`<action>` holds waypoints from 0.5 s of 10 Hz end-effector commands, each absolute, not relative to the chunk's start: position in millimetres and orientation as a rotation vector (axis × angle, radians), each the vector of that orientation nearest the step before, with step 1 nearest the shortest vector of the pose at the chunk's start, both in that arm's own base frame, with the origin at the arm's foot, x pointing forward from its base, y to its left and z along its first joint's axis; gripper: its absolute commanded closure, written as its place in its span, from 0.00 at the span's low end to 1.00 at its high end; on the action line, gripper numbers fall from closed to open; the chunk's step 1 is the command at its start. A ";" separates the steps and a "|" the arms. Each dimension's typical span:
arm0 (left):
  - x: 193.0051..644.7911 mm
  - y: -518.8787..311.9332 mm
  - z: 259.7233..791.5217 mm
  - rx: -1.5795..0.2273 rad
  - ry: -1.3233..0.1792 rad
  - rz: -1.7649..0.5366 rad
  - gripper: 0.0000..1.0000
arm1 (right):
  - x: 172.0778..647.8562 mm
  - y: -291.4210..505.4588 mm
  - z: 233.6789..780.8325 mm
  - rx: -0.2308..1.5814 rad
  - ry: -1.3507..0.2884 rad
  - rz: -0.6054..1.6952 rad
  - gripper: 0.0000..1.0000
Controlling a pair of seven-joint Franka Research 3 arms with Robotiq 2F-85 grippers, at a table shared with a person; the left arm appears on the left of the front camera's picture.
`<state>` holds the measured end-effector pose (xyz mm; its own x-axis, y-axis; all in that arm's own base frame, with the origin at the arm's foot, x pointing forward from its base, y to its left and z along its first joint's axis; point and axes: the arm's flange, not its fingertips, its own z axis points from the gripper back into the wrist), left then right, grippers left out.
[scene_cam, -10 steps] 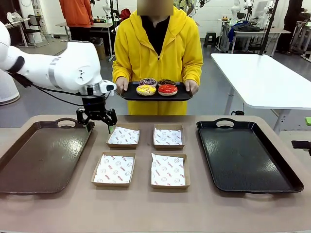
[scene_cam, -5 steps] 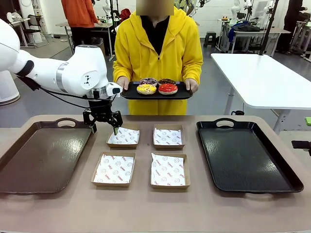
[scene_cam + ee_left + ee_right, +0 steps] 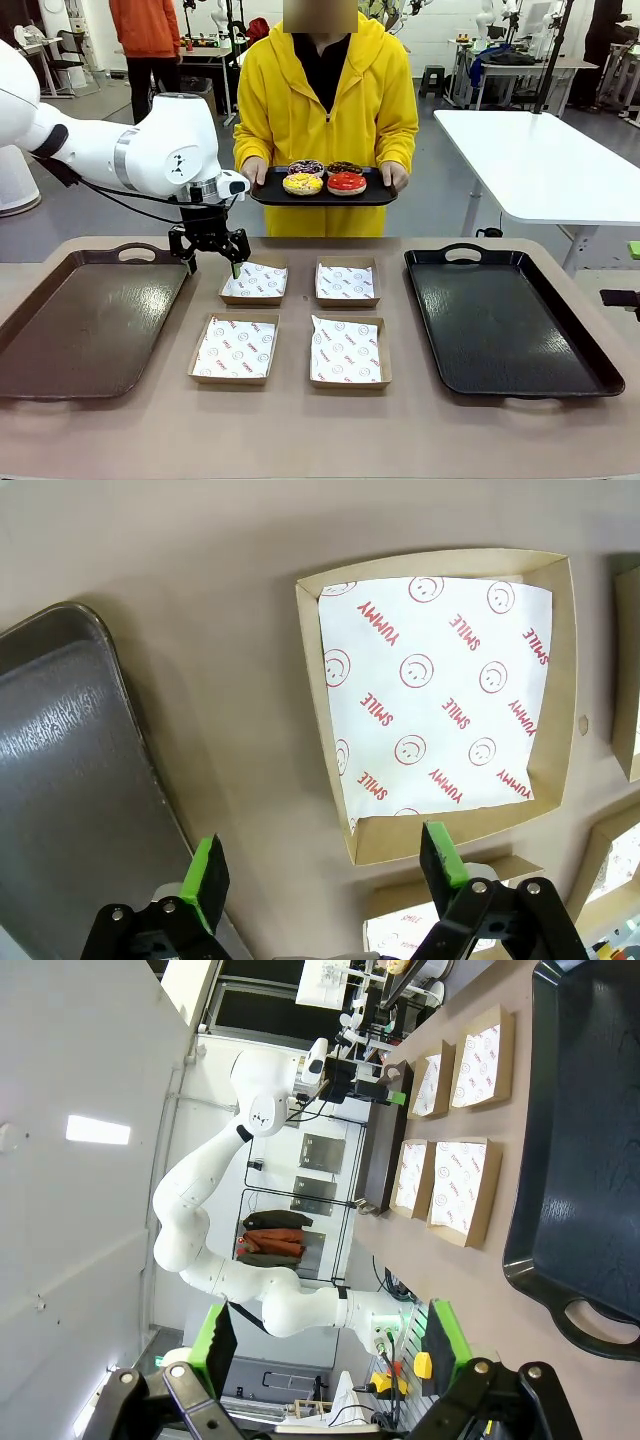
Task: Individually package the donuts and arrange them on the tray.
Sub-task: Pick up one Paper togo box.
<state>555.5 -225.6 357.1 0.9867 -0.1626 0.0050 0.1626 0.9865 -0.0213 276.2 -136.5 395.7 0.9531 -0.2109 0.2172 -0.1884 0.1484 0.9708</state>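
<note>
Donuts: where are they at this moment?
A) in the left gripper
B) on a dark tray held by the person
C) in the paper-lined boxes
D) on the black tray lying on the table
B: all four donuts sit on the tray that the person holds at the far side.

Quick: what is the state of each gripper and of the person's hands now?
Left gripper: open, empty.
Right gripper: open, empty.
Person's hands: holding the small black tray of donuts.
</note>
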 end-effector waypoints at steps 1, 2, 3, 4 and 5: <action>563.6 -222.8 353.6 -0.002 -0.049 -0.162 0.00 | 277.0 -136.9 395.8 1.442 -0.344 -0.011 0.00; 571.6 -224.1 350.3 -0.016 -0.065 -0.170 0.00 | 277.0 -136.9 395.8 1.442 -0.344 -0.011 0.00; 578.9 -226.3 344.7 -0.012 -0.093 -0.158 0.00 | 277.0 -136.9 395.8 1.442 -0.344 -0.011 0.00; 583.3 -228.4 338.2 0.001 -0.127 -0.172 0.00 | 277.0 -136.9 395.8 1.442 -0.344 -0.011 0.00; 588.5 -228.8 333.0 0.002 -0.136 -0.166 0.00 | 277.0 -136.9 395.8 1.442 -0.344 -0.011 0.00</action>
<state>580.0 -224.2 338.4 0.9804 -0.1682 0.1027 0.1711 0.9850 -0.0207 276.2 -136.4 395.7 0.9531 -0.2107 0.2171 -0.1883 0.1484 0.9708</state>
